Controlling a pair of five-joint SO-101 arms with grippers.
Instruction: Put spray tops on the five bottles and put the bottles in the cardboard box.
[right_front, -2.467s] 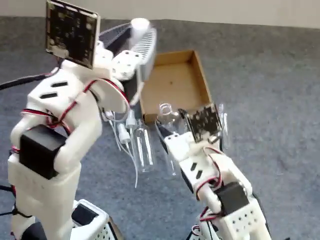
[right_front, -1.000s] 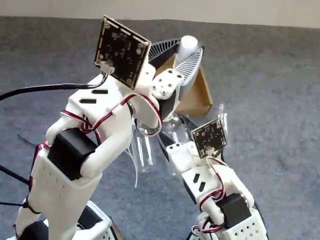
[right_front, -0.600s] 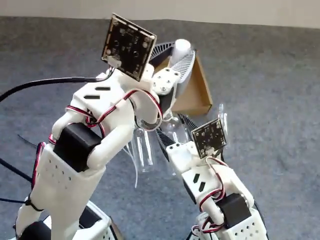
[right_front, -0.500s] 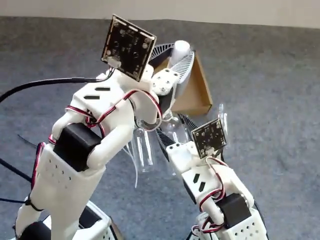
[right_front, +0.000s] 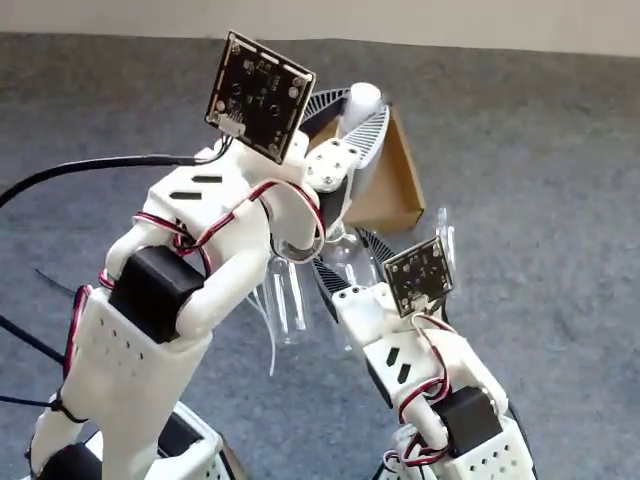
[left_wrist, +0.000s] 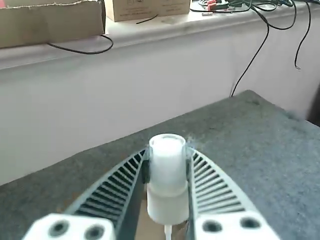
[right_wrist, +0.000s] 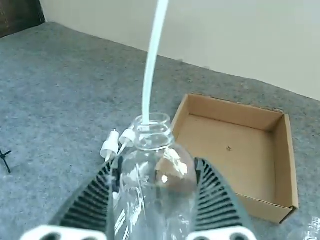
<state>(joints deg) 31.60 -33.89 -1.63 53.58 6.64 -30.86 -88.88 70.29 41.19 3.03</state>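
Left claw (left_wrist: 167, 150) is clamped on a white spray top (left_wrist: 167, 175), one finger on each side of the cap. The cap pokes up just past the fingertips, and the thin white tube (right_wrist: 152, 55) hangs straight down below the claw. In the high view that claw (right_front: 350, 112) sits up in the air with the spray top (right_front: 362, 98) at its tip. The right claw (right_front: 345, 265) is lower down and closer to the arm bases. The right claw (right_wrist: 156, 167) is squeezed around a clear bottle (right_wrist: 152, 190), gripping the body just under the shoulder, with the neck standing upright above the fingers. The tube comes down from above and its end meets the bottle's open mouth at the far rim; can't tell how far in it goes. Just beside that claw, near the bottle's neck, two loose spray tops (right_wrist: 117, 142) lie on the grey carpet (right_wrist: 60, 90). Beyond the claw and off to one side is the cardboard box (right_wrist: 225, 135), open side up, and the part of its floor you can see is bare. From the high view the box (right_front: 395, 190) is right behind the left claw, and another clear bottle (right_front: 285, 295) lies on the carpet next to the right claw.
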